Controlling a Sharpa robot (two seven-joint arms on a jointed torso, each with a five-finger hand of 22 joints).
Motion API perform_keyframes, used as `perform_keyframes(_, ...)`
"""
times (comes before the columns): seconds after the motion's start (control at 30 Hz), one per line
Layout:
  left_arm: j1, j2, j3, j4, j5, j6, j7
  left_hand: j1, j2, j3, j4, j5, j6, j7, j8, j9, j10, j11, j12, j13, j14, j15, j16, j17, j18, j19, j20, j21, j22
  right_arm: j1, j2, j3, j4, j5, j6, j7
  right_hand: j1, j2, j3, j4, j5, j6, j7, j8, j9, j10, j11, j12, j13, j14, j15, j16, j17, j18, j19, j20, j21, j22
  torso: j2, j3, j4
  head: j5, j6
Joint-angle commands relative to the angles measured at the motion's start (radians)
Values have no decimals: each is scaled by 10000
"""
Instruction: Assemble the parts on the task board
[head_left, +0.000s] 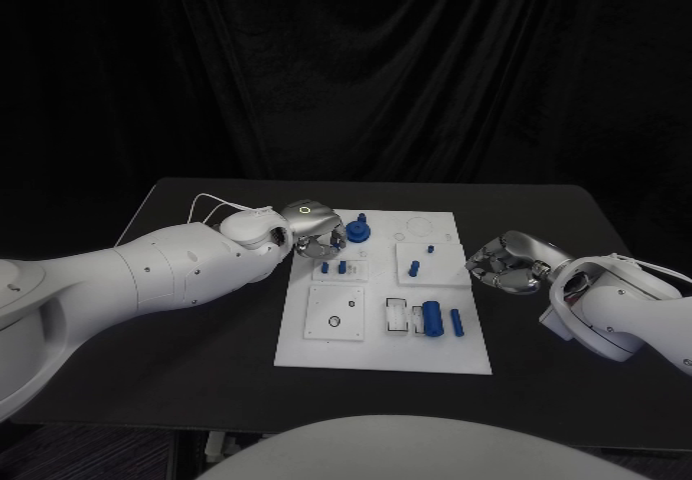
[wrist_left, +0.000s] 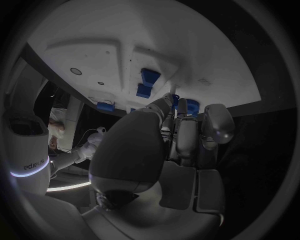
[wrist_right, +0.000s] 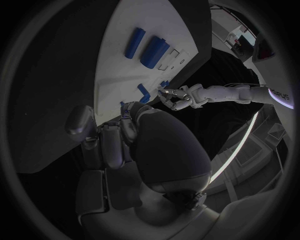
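Board: white task board (head_left: 384, 350) flat in middle of black table (head_left: 188, 360), long side running away from the robot.
Parts, far end: round blue part (head_left: 359, 234) with a small peg standing on it, near board's far left corner, just beside left hand's fingertips.
Parts, middle: two short blue pegs (head_left: 335, 267) upright in a raised white block on left side; single blue peg (head_left: 414, 268) upright in the block on right side, small blue bit (head_left: 430, 247) just beyond it.
Parts, near end: blue cylinder (head_left: 433, 319) and thin blue pin (head_left: 456, 321) lying side by side, right side of board; white frame beside them; left block with small dark ring.
Left hand: left hand (head_left: 312, 232) over board's far left corner, fingers curled down toward round blue part; grasp or mere touch, cannot tell. Wrist view: fingertips (wrist_left: 177, 107) right at a blue piece, contact hidden.
Right hand: right hand (head_left: 505, 262) just off board's right edge, level with single peg, fingers curled inward, part open, nothing seen in it; wrist view agrees (wrist_right: 125, 135).
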Motion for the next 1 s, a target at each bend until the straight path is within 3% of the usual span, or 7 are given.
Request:
perform_keyframes(0.03, -9, -19, -1, 39, 10, 92, -23, -43, 60, -30, 57, -58, -14, -40, -14, 12, -58, -37, -51, -7, -65, 8, -56, -19, -76, -49, 31, -67, 1298, -14, 1, 5, -6, -19, 67, -93, -73, 8, 53, 1, 34, 60, 33, 21, -16, -57, 36, -21, -15, -24, 5, -34, 644, 168, -82, 5, -59, 1271, 5, -9, 3, -1, -1)
perform_keyframes(0.3, -11, -54, -1, 60, 10, 175, -58, -81, 34, -74, 100, -71, -41, -51, -32, 5, -65, -39, -81, -22, -78, 4, -71, -46, -74, -57, 32, -89, 1294, -15, -2, 5, -8, -19, 75, -93, -73, 8, 53, 1, 34, 60, 33, 21, -16, -57, 36, -21, -15, -24, 5, -34, 644, 168, -82, 5, -59, 1271, 10, -3, 23, -11, -1)
perform_keyframes(0.63, -18, -22, -1, 77, 10, 276, -65, -136, -9, -141, 186, -80, -181, -83, -120, -32, -95, -43, -147, -55, -107, -7, -101, -101, -63, -84, 32, -163, 1279, -15, 11, 4, -11, -19, 74, -89, -80, 8, 70, -15, 30, 72, 31, 29, -16, -57, 35, -19, -15, -23, 4, -34, 644, 170, -85, 4, -68, 1269, 14, 1, -10, 16, -1)
perform_keyframes(1.0, -25, -25, -1, 134, 10, -200, 0, -84, 23, -129, 186, -65, -196, -95, -131, -36, -40, -70, -137, -52, -88, -25, -78, -60, -73, -59, 29, -114, 1294, -15, 10, 4, -10, -19, 58, -78, -80, 8, 70, -15, 30, 72, 31, 29, -16, -57, 35, -19, -15, -23, 4, -34, 644, 170, -85, 4, -68, 1269, 12, 6, -14, -16, -1)
